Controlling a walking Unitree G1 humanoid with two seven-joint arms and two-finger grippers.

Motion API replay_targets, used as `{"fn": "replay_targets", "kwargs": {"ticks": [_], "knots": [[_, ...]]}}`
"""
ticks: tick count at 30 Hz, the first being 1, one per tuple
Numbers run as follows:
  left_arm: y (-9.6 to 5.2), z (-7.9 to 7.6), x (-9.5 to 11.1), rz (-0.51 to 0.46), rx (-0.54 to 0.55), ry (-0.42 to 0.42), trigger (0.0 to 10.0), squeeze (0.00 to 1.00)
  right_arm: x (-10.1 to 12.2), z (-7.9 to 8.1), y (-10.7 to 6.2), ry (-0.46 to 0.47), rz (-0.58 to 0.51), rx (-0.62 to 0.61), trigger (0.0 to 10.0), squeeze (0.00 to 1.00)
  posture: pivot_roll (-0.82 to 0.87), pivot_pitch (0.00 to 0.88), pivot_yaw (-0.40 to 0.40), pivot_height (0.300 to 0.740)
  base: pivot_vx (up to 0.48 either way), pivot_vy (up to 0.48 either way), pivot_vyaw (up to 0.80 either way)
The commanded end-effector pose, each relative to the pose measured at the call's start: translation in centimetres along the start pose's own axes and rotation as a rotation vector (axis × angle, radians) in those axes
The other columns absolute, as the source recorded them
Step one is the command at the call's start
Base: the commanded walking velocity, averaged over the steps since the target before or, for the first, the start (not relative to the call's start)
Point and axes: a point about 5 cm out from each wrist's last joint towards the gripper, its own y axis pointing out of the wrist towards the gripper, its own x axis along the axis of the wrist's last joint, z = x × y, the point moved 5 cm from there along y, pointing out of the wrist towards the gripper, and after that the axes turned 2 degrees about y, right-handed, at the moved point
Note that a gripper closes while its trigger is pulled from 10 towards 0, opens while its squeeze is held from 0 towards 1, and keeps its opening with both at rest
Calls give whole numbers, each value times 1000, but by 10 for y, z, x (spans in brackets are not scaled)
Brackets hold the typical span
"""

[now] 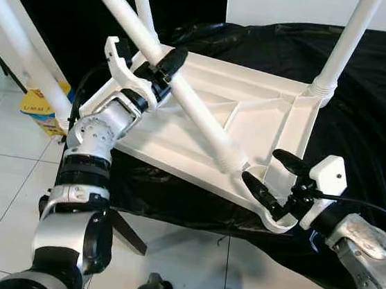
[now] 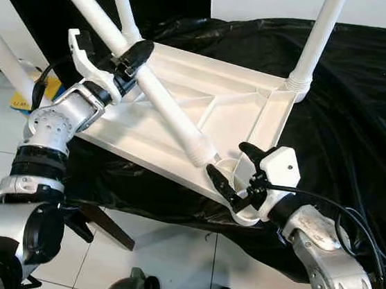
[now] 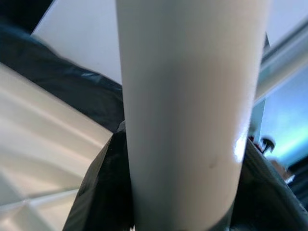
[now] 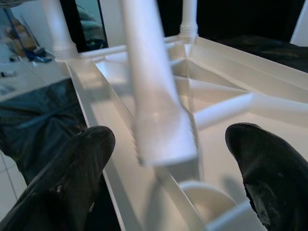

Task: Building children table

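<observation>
Nearest the robot, the right gripper (image 1: 276,178) hangs at the near corner of the upturned white tabletop (image 1: 203,118), its jaws spread wide on either side of the round corner socket (image 4: 204,197). It grips nothing; it appears placed there to steady or frame the corner while the leg comes in.

Just beyond, the threaded end of the loose leg (image 1: 190,109) hovers close above that socket, tilted and not yet seated. The leg slants up and away toward the robot's left, lying across the ribbed underside of the tabletop. Farther along it, the left gripper (image 1: 165,68) has its jaws pinching the leg partway up, which seems the natural hold for steering the lower end into the socket and then turning it.

The tabletop lies upside down on a black sheet (image 1: 380,96) so its sockets face up. At its far right corner an upright leg (image 1: 343,46) is already fitted; another stands at the far left (image 1: 143,3).

By the floor on the left stands a yellow box (image 1: 40,106); its contents cannot be made out.
</observation>
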Motion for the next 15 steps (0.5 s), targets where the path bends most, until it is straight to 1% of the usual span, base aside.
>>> {"fn": "replay_targets", "kwargs": {"ticks": [1,2,3,4,5,6,7,9,10,11,12,13,15], "knots": [[2,-25,2,-6,-170,67,10000,0,-3,4,4,30,6,15,10000,0,-13,134,84,740,0,0,0],[5,-32,-1,0,-187,96,10000,0,0,3,9,29,-11,7,10000,0,-8,132,82,740,0,0,0],[5,-32,-1,0,-187,96,10000,0,0,3,9,29,-11,7,10000,0,-8,132,82,740,0,0,0],[7,-37,-2,1,-198,112,10000,0,3,2,12,26,-23,1,10000,0,-8,132,82,740,0,0,0],[10,-46,-4,6,-219,133,10000,0,5,0,17,20,-35,-17,10000,0,-5,130,80,740,0,0,0],[10,-46,-4,6,-219,133,10000,0,5,0,17,20,-35,-17,10000,0,-5,130,80,740,0,0,0],[13,-55,-6,11,-243,155,10000,0,7,-4,23,9,-41,-44,10000,0,-1,126,78,740,0,0,0],[13,-55,-6,11,-243,155,10000,0,7,-4,23,9,-41,-44,10000,0,-1,126,78,740,0,0,0],[16,-66,-10,17,-270,184,10000,0,10,-7,29,-3,-48,-73,10000,0,2,124,76,740,0,0,0],[19,-77,-14,25,-296,221,10000,0,7,-12,36,-16,-20,-115,10000,0,3,122,74,740,0,0,0],[19,-77,-14,25,-296,221,10000,0,7,-12,36,-16,-20,-115,10000,0,3,122,74,740,0,0,0],[20,-87,-18,32,-319,258,10000,0,6,-16,41,-24,-4,-147,10000,0,4,120,75,740,0,0,0],[21,-99,-25,42,-346,311,10000,0,1,-22,47,-34,31,-189,10000,0,5,117,74,740,0,0,0]]}}
